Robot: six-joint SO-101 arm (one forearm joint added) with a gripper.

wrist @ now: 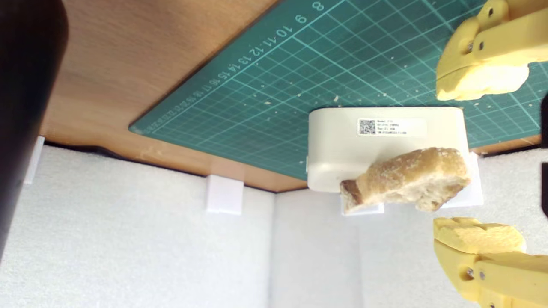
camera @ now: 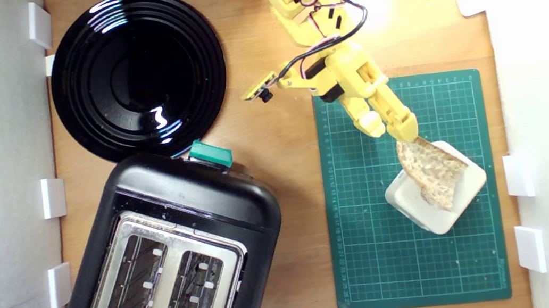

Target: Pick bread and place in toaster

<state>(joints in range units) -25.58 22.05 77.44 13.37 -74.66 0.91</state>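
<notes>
The bread [camera: 433, 172], a tan-crusted slice with pale holey crumb, lies on a cream-white block [camera: 465, 191] on the green cutting mat. My yellow gripper [camera: 390, 131] is open at the slice's near end. In the wrist view the bread [wrist: 406, 179] sits with its end between the two fingertips [wrist: 475, 85], a gap showing on each side. The black toaster [camera: 176, 259] with a silver top, two empty slots and a teal lever knob [camera: 210, 154] stands at the exterior view's lower left. Its dark side shows as a blur [wrist: 25, 85] in the wrist view.
A round black plate [camera: 137, 74] lies behind the toaster at the exterior view's upper left. The green mat [camera: 376, 268] covers the exterior view's right half of the wooden table. White foam walls with small white clips [camera: 529, 247] border both sides.
</notes>
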